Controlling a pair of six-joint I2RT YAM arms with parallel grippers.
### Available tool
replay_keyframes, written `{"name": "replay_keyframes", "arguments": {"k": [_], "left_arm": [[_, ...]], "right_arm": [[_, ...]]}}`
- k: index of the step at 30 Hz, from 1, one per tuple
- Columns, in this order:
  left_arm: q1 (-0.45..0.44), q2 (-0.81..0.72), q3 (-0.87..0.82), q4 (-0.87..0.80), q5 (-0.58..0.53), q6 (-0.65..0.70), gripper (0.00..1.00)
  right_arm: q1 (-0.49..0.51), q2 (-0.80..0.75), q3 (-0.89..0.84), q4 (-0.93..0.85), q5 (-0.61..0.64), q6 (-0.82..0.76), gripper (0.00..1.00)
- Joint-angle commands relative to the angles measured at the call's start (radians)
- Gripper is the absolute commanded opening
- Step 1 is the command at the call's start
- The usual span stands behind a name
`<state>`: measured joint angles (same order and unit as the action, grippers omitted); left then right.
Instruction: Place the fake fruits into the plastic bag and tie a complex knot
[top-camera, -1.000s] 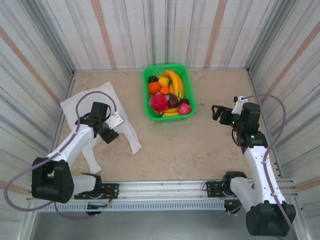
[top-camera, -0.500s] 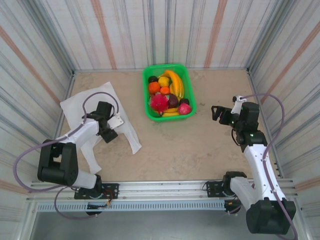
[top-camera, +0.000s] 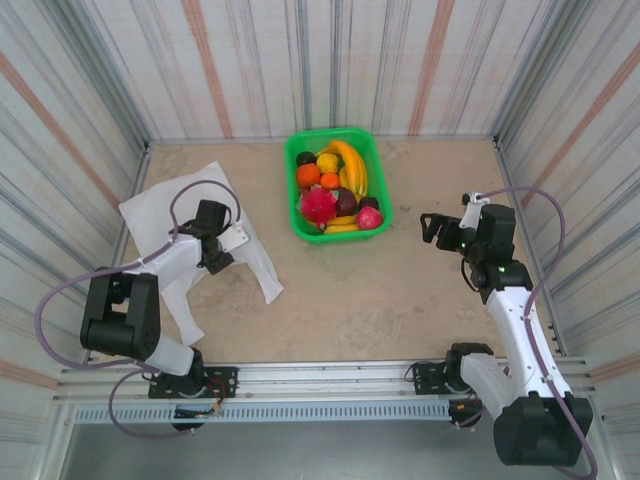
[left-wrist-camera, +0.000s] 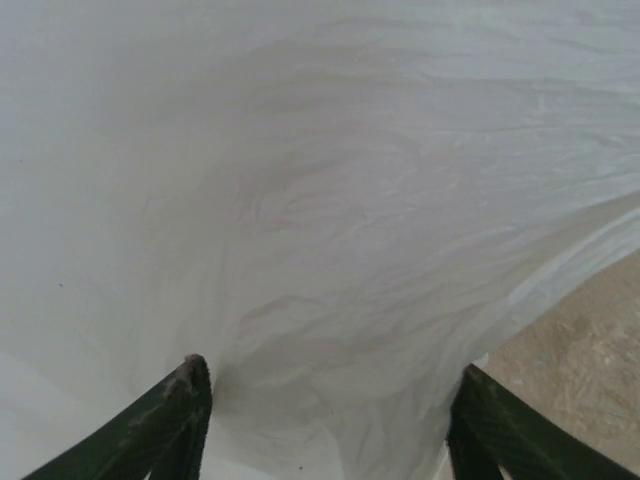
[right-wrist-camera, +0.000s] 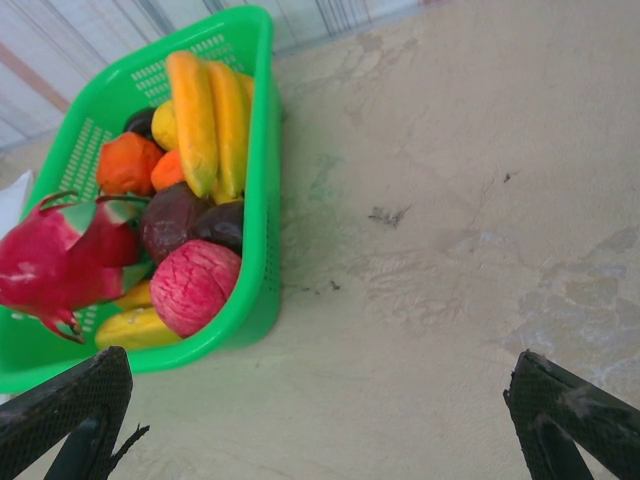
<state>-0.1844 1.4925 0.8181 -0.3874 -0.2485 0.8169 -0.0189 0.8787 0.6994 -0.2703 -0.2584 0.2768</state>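
Note:
The plastic bag (top-camera: 165, 205) lies flat and white on the left of the table, its handle strips trailing toward the near edge. My left gripper (top-camera: 214, 260) presses down on the bag's right part. In the left wrist view a raised fold of the bag (left-wrist-camera: 330, 250) sits between the dark fingertips (left-wrist-camera: 190, 385) of this gripper (left-wrist-camera: 332, 368), whose jaws stand apart. The fake fruits (top-camera: 335, 190) fill the green basket (top-camera: 337, 133): bananas (right-wrist-camera: 210, 110), an orange piece (right-wrist-camera: 128, 162), a pink-red ball (right-wrist-camera: 195, 285). My right gripper (top-camera: 430, 228) (right-wrist-camera: 320, 370) hangs open over bare table right of the basket.
Corrugated walls enclose the table on the left, far and right sides. The green basket (right-wrist-camera: 262, 150) stands at the far centre. Bare beige tabletop (top-camera: 380, 290) stretches between the bag and my right arm. A metal rail (top-camera: 330, 378) runs along the near edge.
The left arm has folded in, its gripper has shifted slightly farther onto the bag and its jaws have narrowed around the film. The right arm has barely moved.

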Motion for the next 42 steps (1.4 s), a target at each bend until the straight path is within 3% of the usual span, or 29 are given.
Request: {"name": "replay_keyframes", "arguments": {"k": [1,8,10,19,25,33,42], "left_arm": [[0.007,0.005,0.005,0.032,-0.005,0.02,0.52],[0.012,-0.018,0.025,-0.002,0.045,-0.003,0.08],[0.019,-0.028,0.051,-0.035,0.057,-0.034,0.0],[0.034,-0.115,0.253,-0.235,0.134,-0.231,0.0],[0.057,-0.147,0.499,-0.431,0.191,-0.427,0.0],[0.063,-0.14,0.808,-0.67,0.36,-0.675,0.0],[0.066,-0.149,0.92,-0.666,0.612,-0.97,0.0]], "right_arm": [[0.011,-0.004,-0.015,0.002,0.017,-0.027,0.99],[0.012,-0.019,-0.022,-0.002,0.02,-0.032,0.99],[0.011,-0.025,-0.023,-0.006,0.022,-0.034,0.99],[0.015,-0.042,-0.004,-0.015,-0.041,-0.016,0.99],[0.074,-0.047,-0.017,0.064,-0.138,0.044,0.99],[0.349,-0.011,-0.088,0.325,-0.083,0.116,0.99],[0.707,0.22,-0.007,0.656,0.069,0.113,0.99]]}}
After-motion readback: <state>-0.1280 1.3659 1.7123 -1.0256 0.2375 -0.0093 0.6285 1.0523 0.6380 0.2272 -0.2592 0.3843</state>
